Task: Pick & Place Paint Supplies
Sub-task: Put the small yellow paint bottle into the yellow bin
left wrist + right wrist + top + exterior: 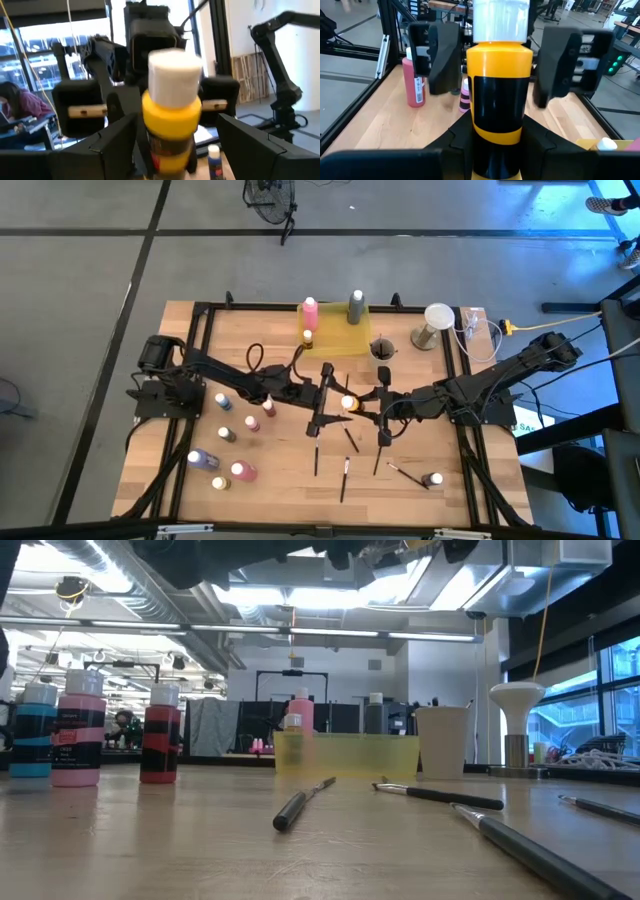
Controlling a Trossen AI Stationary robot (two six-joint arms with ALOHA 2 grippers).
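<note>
Handover step in hand, judging by the pose: both arms are meeting above the middle of the worktop [290, 480] with a yellow paint bottle [348, 403] between them, lifted clear of the wood. The right tool [496, 137] is clenching the bottle low on its black-labelled body, white cap pointing up. The left tool [177, 135] is standing released, its fingers [117, 135] spread either side of the bottle's yellow shoulder and not visibly pressing on it.

Next move, as I read it: the left tool needs closing on the cap end before the right one is letting go, or else the right arm carries it alone to the yellow tray [340, 335] at the far edge. Which of these is planned, cannot tell.

Around: a pink bottle [310, 312] and a grey bottle [356, 306] are already standing in the tray, a small pale-capped one [308, 337] near its left rim. A cup [382, 348] is sitting just right of the tray, a white lamp-like stand [436, 322] beyond it. Loose bottles are clustering on the left side [232, 452]; paintbrushes [346, 470] are lying below the arms, one more bottle [434, 479] near the right front.

In the way: the two tools are crowding each other closely, so a slip risks dropping the bottle onto the brushes beneath.
</note>
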